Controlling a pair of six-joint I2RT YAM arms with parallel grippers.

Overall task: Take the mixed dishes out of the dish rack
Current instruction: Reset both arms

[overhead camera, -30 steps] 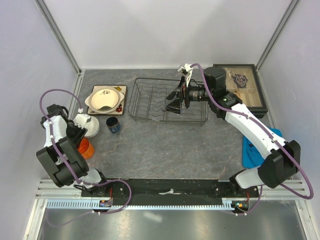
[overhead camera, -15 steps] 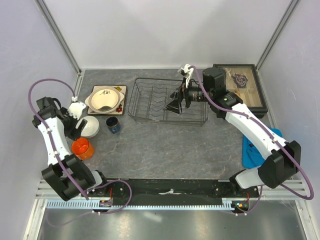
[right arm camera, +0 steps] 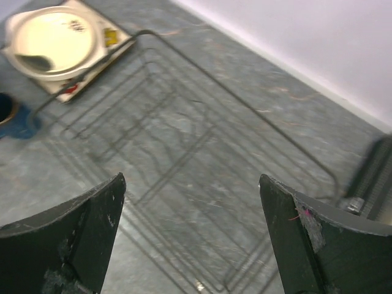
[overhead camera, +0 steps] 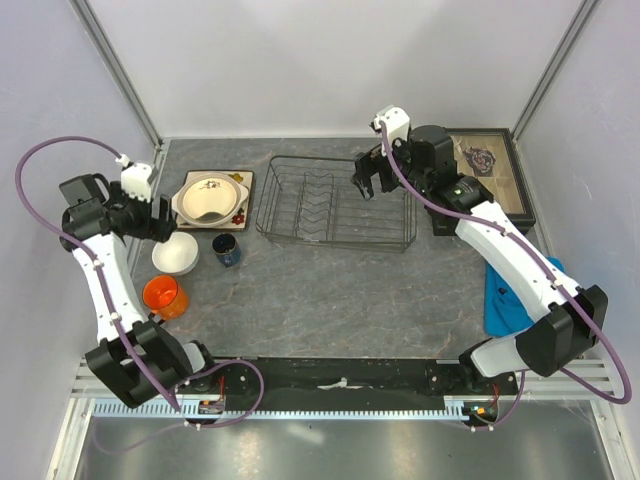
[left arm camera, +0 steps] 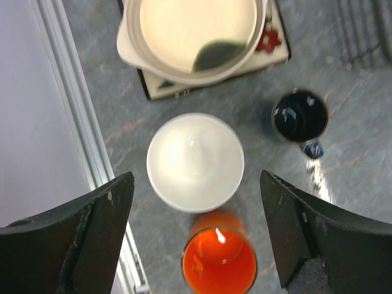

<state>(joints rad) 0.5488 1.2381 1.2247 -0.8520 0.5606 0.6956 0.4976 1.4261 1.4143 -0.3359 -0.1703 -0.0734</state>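
Dish rack (overhead camera: 335,203) (dark zigzag wire); right end effector (right arm camera: 191,177) and left end effector (left arm camera: 196,174) released.

Counter (overhead camera: 330,290): dish rack (overhead camera: 335,203) at centre. At its 9 o'clock, bowl (overhead camera: 208,196) on square plate (overhead camera: 241,213); mug (overhead camera: 226,249) at plate's 6, second bowl (overhead camera: 175,253) at 7, cup (overhead camera: 164,296) beyond.

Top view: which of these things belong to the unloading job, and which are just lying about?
Part of the job: dish rack, square flowered plate, cream bowl, white bowl, orange cup, dark blue mug.

Just lying about: black glass-lidded box, flat blue thing.
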